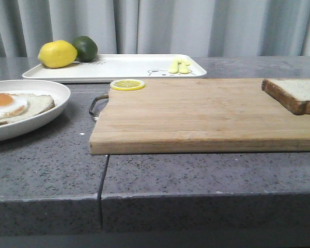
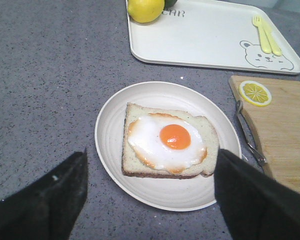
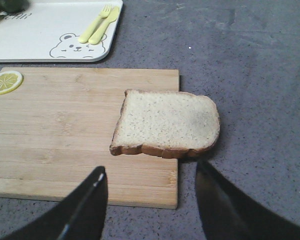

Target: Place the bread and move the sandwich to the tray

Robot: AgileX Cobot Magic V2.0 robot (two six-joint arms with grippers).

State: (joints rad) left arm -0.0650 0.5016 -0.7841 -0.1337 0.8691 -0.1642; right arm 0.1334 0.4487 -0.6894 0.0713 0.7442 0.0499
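A plain bread slice (image 1: 295, 94) (image 3: 166, 123) lies at the right end of the wooden cutting board (image 1: 196, 113), overhanging its edge. My right gripper (image 3: 151, 172) hovers open just short of that slice, holding nothing. On the left, the sandwich (image 2: 167, 141) (image 1: 13, 106) is one crusted slice topped with a fried egg, on a round white plate (image 2: 140, 187) (image 1: 51, 93). My left gripper (image 2: 151, 155) is open above the plate's near side, fingers wide apart and empty. The white tray (image 1: 124, 67) (image 2: 210, 35) with a bear drawing lies at the back.
A lemon (image 1: 57, 53) and a green lime (image 1: 86, 48) sit on the tray's left end, and a pale yellow fork and knife (image 1: 179, 66) on its right. A lemon slice (image 1: 127, 84) lies on the board's far left corner beside its metal handle (image 1: 97, 103).
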